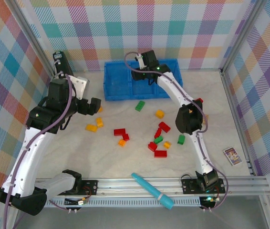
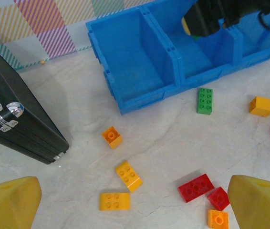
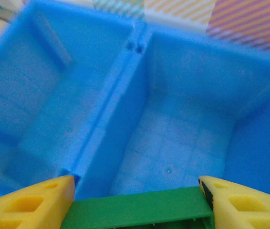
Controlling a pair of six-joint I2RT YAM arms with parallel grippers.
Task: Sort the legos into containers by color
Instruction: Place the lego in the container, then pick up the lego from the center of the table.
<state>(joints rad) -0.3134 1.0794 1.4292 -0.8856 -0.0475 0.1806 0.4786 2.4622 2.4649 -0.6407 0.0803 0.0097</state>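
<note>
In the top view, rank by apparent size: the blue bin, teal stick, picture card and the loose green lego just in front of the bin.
Largest to smallest:
blue bin
teal stick
picture card
loose green lego
The card looks clearly larger than the lego.

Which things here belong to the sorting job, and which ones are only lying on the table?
Belonging to the job: small studded plastic bricks, red, green and yellow-orange; the green brick in the right gripper; long bright-blue plastic three-compartment bin.
Just lying about: long teal marker-like stick; small picture card.
</note>
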